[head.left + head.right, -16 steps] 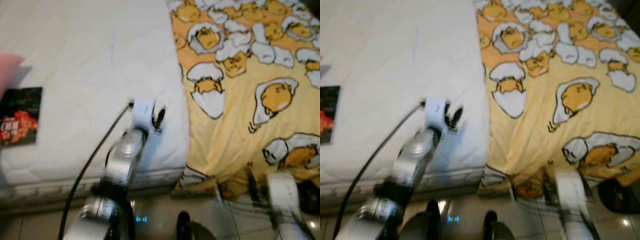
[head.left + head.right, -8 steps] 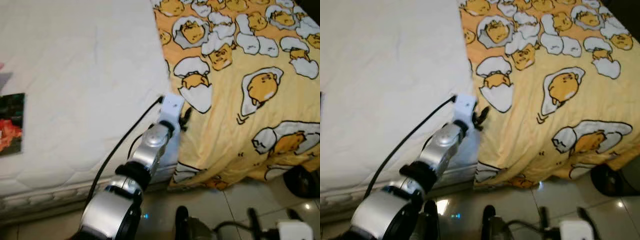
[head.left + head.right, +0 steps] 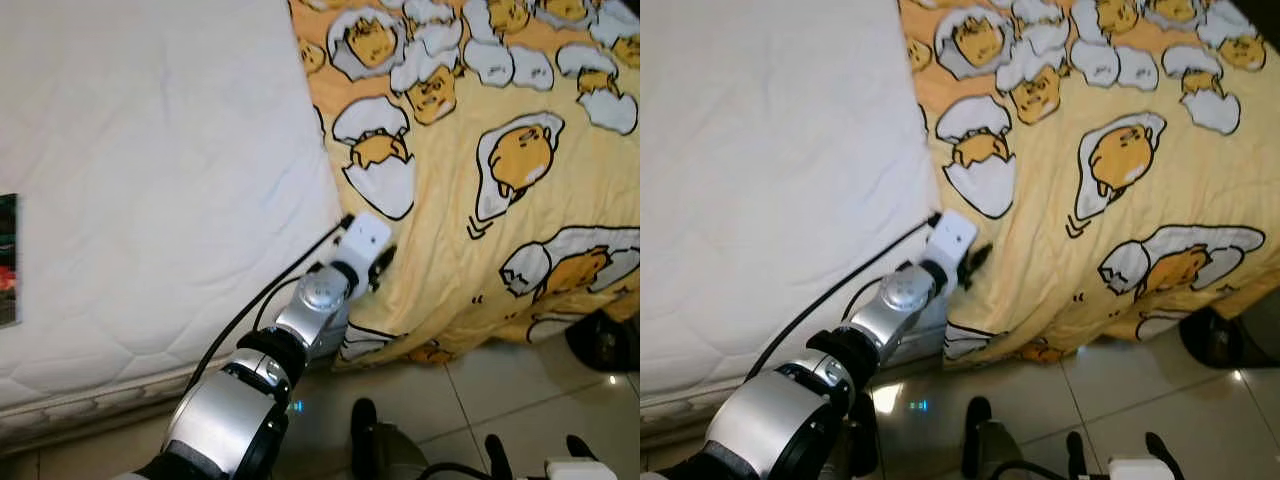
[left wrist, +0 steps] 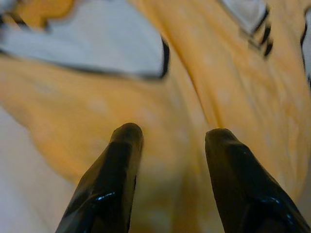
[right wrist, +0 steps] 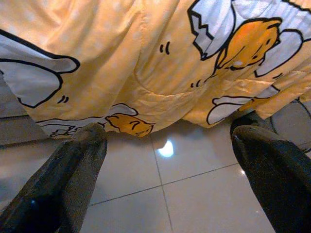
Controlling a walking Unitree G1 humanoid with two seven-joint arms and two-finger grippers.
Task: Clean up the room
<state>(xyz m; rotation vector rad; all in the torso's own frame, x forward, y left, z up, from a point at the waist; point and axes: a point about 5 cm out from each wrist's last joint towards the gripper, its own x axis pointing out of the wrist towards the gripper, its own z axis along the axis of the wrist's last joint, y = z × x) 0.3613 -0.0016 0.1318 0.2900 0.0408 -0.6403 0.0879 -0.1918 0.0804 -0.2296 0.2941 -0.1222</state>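
Left end effector [image 4: 170,141] stretched out to the yellow egg-print blanket [image 3: 500,170], right at the blanket's edge beside the bare white mattress [image 3: 150,180]; fingers [image 4: 116,170] spread apart with yellow cloth showing between them, nothing pinched. Right end effector [image 5: 165,160] high over the tiled floor [image 5: 160,204], fingers spread wide and empty, aimed at the blanket's hanging hem. Dark book [image 3: 7,260] flat on the mattress at its far left, well apart from both arms.

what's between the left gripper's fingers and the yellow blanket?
Nothing. In the left wrist view the left gripper is open right at the yellow blanket, bare fabric showing between its fingers.
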